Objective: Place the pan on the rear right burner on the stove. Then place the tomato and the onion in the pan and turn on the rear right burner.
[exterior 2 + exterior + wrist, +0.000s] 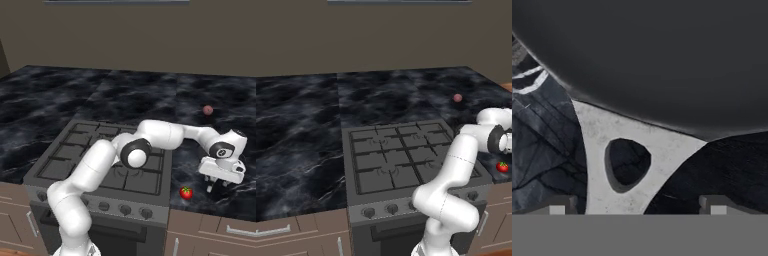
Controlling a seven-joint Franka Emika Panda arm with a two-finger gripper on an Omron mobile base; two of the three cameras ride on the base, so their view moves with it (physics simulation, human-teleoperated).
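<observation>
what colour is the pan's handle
Pale silvery grey handle with a hole, joining the black pan; clearest in the hand view.

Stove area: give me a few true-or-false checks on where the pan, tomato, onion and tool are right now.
1. The pan sits on the rear right burner. False: it is still on the counter right of the stove, under the tool.
2. The tool is open. True: its fingertips stand wide on either side of the pan's handle.
3. The tomato lies in the pan. False: it lies on the counter near the stove's front right corner.
4. The onion lies on the counter behind the tool. True.
</observation>
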